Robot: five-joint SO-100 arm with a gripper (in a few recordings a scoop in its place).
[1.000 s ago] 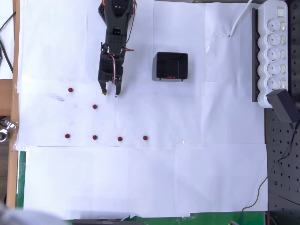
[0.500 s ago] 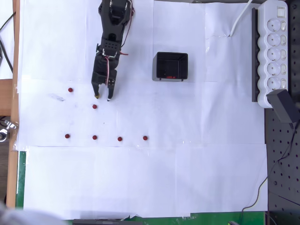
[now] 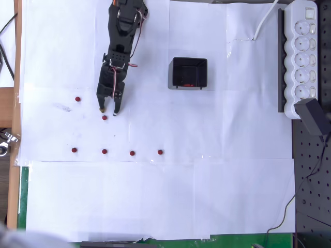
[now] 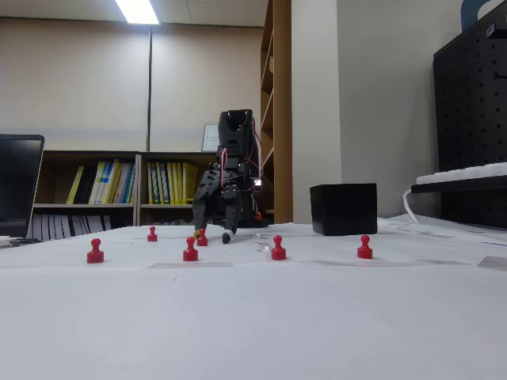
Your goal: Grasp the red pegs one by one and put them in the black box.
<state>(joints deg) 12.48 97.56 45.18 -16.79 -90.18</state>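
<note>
Hovering spread hand just above nearest red peg, not touching.

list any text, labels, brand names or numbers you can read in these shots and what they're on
No text can be read anywhere in these pictures.
Book spines on the shelf: any lettering is too small and blurred to read.
Framed sheet behind the arm: blurred, unreadable.
White power strip: no legible marking.
Black box, red pegs, gripper: no print seen.
</note>
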